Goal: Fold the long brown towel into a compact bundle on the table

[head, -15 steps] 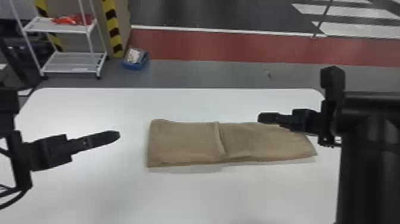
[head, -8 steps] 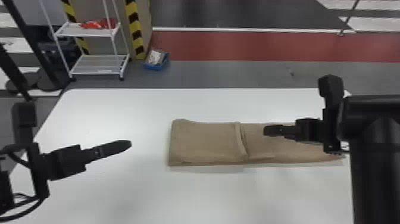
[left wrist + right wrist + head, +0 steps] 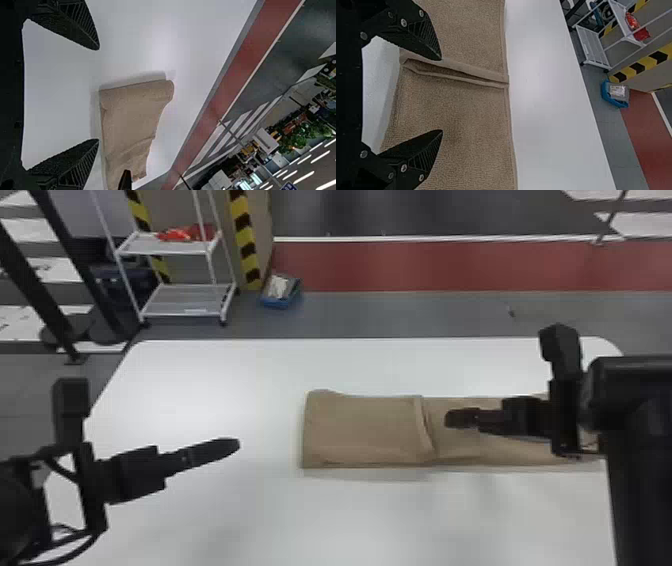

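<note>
The brown towel lies lengthwise across the table, its left part doubled over so that a raised edge crosses near the middle. Left of the towel, apart from it, my left gripper hangs over bare table. In the left wrist view that gripper is open, with the folded end of the towel beyond it. Above the towel's right part is my right gripper, its arm covering some of the cloth. The right wrist view has this gripper open above the towel, close to the raised edge, holding nothing.
The white table extends around the towel, with bare surface in front and behind. Past its far edge stand a white shelf rack with red items and a blue bin on the floor.
The head view has turned left, so table and towel sit farther right in it. My right gripper has moved left over the towel, closer to the raised edge. The towel keeps its shape.
</note>
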### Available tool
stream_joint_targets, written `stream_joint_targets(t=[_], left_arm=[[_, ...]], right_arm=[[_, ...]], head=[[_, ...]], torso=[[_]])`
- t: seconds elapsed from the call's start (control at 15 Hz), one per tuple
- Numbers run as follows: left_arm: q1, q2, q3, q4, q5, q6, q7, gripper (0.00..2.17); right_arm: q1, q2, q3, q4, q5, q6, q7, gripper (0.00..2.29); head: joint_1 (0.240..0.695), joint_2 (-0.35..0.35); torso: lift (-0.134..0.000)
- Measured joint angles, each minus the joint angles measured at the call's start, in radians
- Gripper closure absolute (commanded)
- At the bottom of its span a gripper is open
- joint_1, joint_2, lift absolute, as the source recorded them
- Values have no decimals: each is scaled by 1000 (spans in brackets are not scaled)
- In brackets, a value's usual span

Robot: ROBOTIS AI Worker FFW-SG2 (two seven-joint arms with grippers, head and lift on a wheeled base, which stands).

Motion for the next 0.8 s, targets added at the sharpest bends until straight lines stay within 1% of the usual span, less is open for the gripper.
stream_joint_targets(t=[0.27, 0.8], left_arm=[[11, -1, 1, -1, 0, 0, 3, 76], [40, -12, 15, -40, -1, 0, 2, 76]], right_arm=[[14, 0, -35, 14, -86, 0, 16, 272], [13, 0, -67, 17, -142, 0, 21, 269]], head=[[695, 65], [695, 75]], torso=[[-125], [-125]])
